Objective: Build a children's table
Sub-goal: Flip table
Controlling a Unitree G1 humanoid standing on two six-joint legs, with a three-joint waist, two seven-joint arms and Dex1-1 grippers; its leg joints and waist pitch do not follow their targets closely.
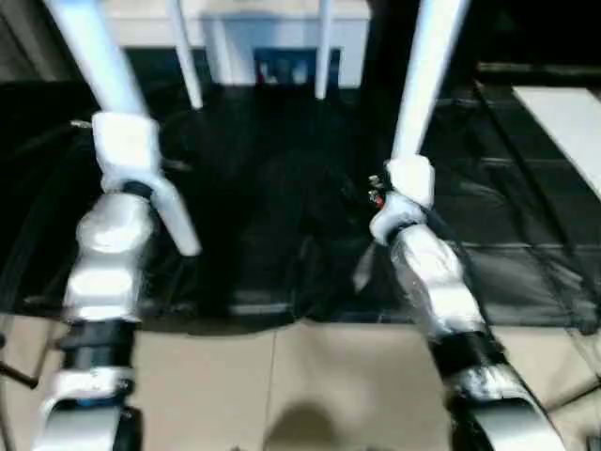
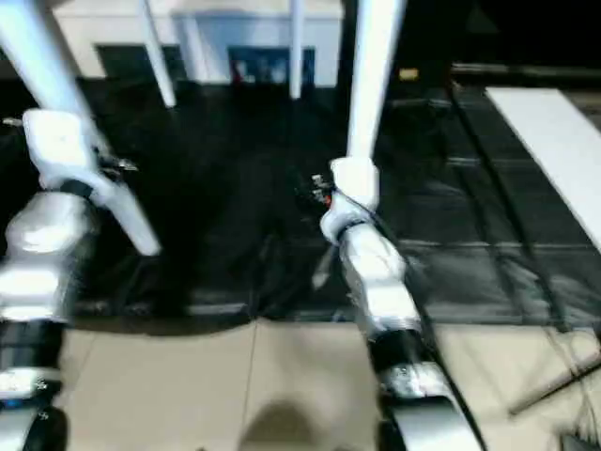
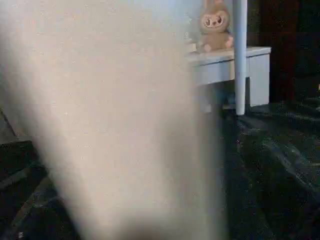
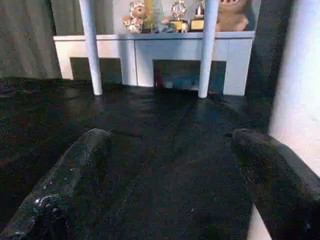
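Your right tool [image 4: 170,175] stands wide, its two black fingers [image 4: 70,175] spread over the black-covered worktop [image 1: 282,188] with nothing between them; the near right leg [image 1: 427,75] rises just beside one finger, not inside the gap. Your left tool also stands wide, though its fingers are hidden; the near left leg [image 1: 94,52] looms right against that wrist camera, so whether it touches I cannot tell. The children's table seems to stand upright on the worktop: two far legs [image 4: 90,47] plant their tips on the cloth in front of the white cabinet [image 4: 150,50], and the top is out of sight above. If you swing either forearm sideways, you will likely knock a near leg and skid or loosen it. The slack, wrinkled cloth could let the legs slide.
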